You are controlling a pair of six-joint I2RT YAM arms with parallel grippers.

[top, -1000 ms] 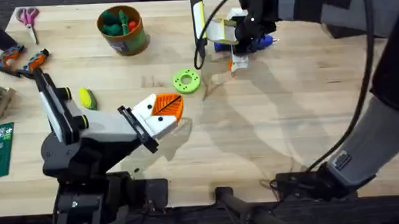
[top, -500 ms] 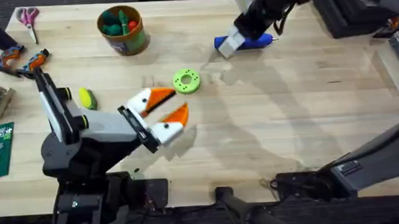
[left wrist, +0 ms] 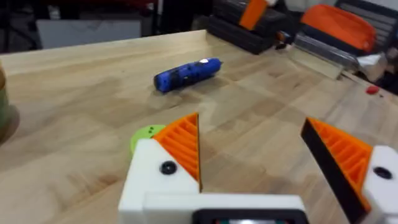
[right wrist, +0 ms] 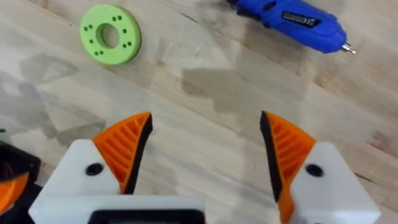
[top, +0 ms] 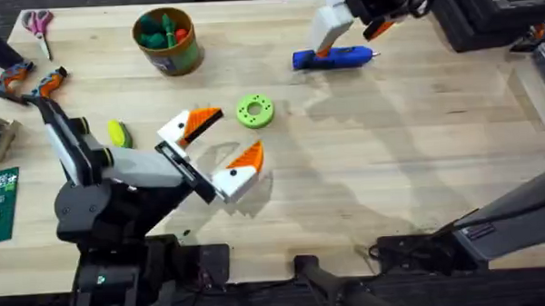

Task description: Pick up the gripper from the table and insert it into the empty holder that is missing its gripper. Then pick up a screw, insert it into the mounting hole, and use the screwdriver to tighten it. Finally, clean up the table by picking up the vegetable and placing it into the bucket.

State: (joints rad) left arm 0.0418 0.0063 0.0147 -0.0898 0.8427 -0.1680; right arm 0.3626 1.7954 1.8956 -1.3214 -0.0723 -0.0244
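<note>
bright even light, soft shadows, blurred far background

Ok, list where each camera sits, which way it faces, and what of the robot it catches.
Overhead: above the arm bases, looking down and forward over the table; shows the left gripper open and the right gripper above the screwdriver.
Left wrist: low, facing across the table; own open fingers, green disc.
Right wrist: high, facing down; own open fingers.
All three views share the screwdriver and the green disc.
</note>
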